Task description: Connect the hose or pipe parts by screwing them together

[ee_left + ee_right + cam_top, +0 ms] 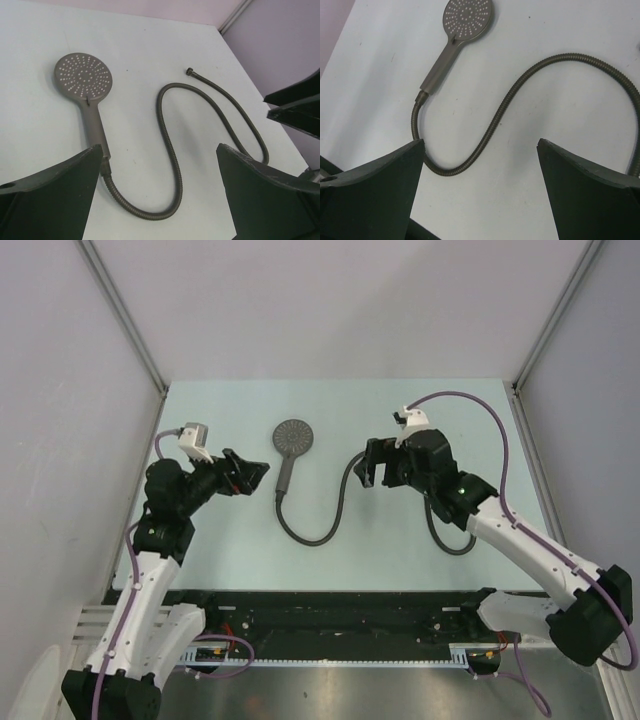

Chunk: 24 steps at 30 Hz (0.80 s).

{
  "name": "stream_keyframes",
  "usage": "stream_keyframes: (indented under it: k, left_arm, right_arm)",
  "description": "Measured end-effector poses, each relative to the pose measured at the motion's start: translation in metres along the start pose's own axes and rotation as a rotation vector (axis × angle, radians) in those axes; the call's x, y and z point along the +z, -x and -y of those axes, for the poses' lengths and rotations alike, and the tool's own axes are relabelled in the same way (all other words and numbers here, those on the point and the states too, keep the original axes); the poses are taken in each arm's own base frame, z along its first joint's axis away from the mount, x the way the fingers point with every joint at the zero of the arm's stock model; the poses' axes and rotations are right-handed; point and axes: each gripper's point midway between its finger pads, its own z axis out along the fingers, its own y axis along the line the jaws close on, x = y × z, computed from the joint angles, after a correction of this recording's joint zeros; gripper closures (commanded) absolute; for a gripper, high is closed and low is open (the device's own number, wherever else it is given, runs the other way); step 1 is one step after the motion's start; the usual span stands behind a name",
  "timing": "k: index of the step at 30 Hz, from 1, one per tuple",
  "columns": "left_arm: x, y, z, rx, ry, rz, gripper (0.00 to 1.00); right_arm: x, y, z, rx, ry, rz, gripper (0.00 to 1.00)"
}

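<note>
A dark grey shower head (292,435) lies face up on the pale table, its handle pointing toward the near edge. The grey hose (322,538) runs from the handle's base, where its end fitting sits against the handle, curves near and right, and passes under my right gripper (370,466). In the left wrist view the shower head (83,76), the hose (172,165) and its free end nut (190,71) all show. My left gripper (250,472) hangs open left of the handle and holds nothing. The right gripper (481,141) is open above the hose (505,105).
Grey walls and metal frame posts (125,320) close in the table on three sides. A black rail (330,625) runs along the near edge between the arm bases. Purple cables (500,430) loop over both arms. More hose (450,545) loops near the right forearm.
</note>
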Motion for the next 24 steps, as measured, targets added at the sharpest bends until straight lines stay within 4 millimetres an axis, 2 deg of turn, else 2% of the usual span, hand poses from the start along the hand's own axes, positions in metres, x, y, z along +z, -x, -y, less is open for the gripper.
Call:
stream_keyframes:
  k: [2, 11, 16, 24]
  left_arm:
    - [-0.004, -0.004, -0.003, 0.003, 0.02, 0.0, 0.0]
    - [-0.008, 0.003, -0.004, 0.021, 0.038, 0.031, 0.0]
    - [-0.008, 0.003, -0.004, 0.023, 0.037, 0.03, 0.0]
    - [-0.008, 0.002, -0.003, 0.023, 0.035, 0.029, 0.0]
  right_arm:
    - [-0.008, -0.006, 0.001, 0.001, 0.013, 0.002, 0.0]
    - [-0.035, -0.03, 0.009, 0.008, 0.049, 0.038, 0.0]
    - [-0.044, -0.027, 0.008, 0.011, 0.068, 0.083, 0.0]
    - [-0.045, -0.02, 0.005, 0.013, 0.08, 0.112, 0.0]
